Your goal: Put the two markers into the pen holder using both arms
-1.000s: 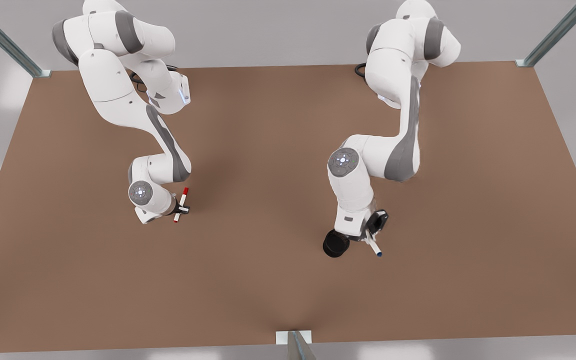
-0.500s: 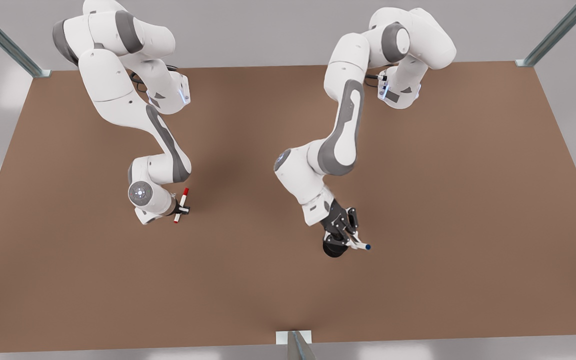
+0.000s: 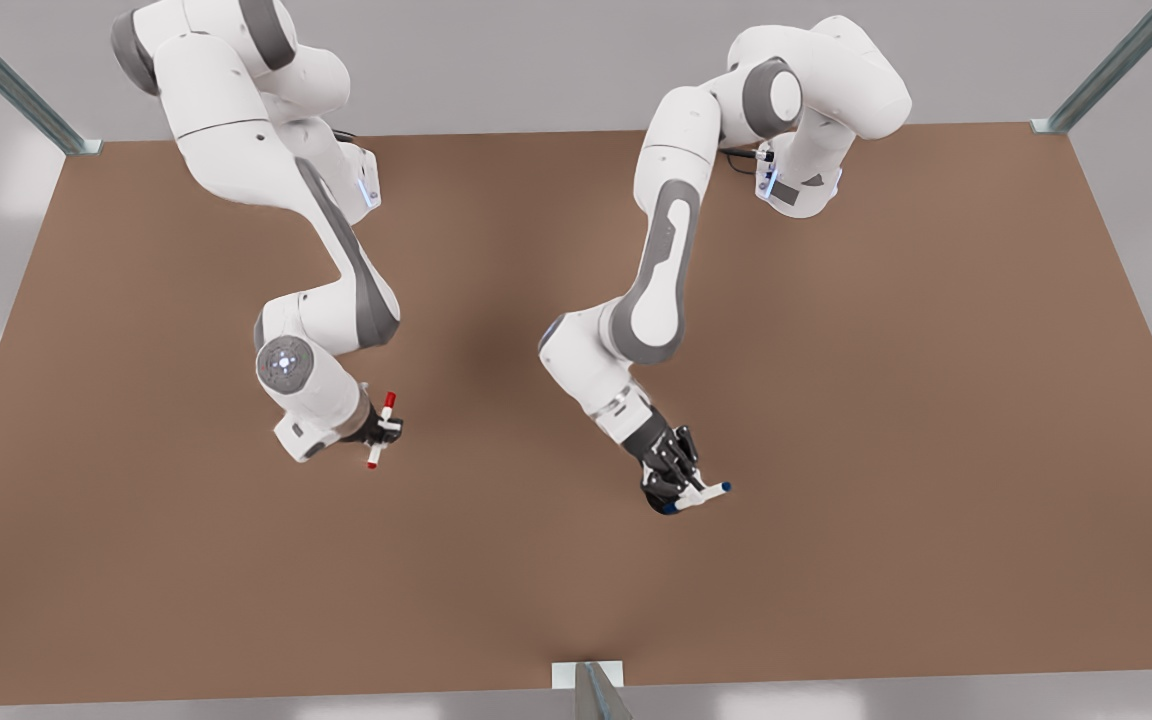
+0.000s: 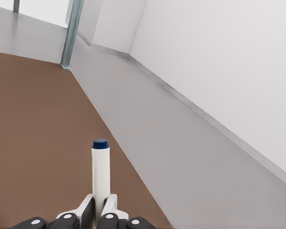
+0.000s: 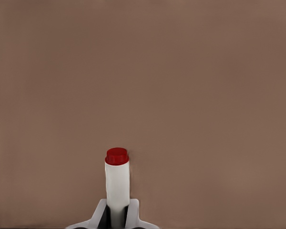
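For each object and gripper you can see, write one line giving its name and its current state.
Blue marker: held off the table, lying roughly level over the holder.
Red marker: held, away from the holder.
Pen holder: mostly hidden under the gripper.
Left gripper: shut on blue marker.
Right gripper: shut on red marker.

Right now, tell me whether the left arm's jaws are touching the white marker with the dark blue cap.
Touching. In the left wrist view the left gripper has its jaws closed against both sides of the white marker with the dark blue cap, with no gap.

Sim test cell: bare brown table (image 3: pixel 936 400), metal frame posts (image 3: pixel 1106 70), blank walls.
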You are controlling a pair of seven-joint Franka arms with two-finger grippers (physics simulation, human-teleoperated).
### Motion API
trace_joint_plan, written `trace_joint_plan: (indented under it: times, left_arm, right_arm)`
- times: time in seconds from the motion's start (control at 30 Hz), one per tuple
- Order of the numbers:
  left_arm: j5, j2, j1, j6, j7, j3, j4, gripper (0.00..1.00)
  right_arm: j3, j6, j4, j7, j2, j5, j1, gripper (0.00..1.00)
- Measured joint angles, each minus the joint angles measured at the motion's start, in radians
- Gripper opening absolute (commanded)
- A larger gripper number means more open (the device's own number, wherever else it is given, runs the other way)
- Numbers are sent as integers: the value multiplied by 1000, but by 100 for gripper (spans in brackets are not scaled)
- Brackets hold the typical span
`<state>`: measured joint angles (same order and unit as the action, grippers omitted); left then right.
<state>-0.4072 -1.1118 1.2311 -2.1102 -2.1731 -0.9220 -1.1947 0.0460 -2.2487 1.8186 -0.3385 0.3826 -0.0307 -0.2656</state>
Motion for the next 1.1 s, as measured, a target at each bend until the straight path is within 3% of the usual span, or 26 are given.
trace_joint_plan:
  times: [0.2,0.43,0.8,0.83,0.87,0.9,1.0,1.1]
  left_arm:
    - [4,-12,73,-4,-111,-20,-100,24]
    - [5,-13,119,-2,-200,-36,-178,24]
    - [7,-53,148,-4,-283,-42,-203,25]
    - [7,-54,150,-4,-289,-42,-205,33]
    - [4,-55,152,-6,-296,-42,-206,88]
    - [-2,-54,152,-8,-304,-42,-208,100]
    - [-31,-53,154,-17,-339,-46,-209,100]
    - [77,18,223,30,-314,-148,-208,100]
  right_arm:
    - [14,29,-213,50,93,-71,-22,26]
    - [120,-2,-523,179,309,-256,-20,26]
    - [142,-89,-566,406,375,-382,3,26]
    - [142,-93,-563,422,376,-387,3,26]
    - [143,-97,-562,437,376,-392,3,26]
    - [144,-101,-562,451,376,-397,3,26]
    - [144,-108,-561,489,377,-405,3,26]
    - [144,-113,-561,523,378,-410,3,26]
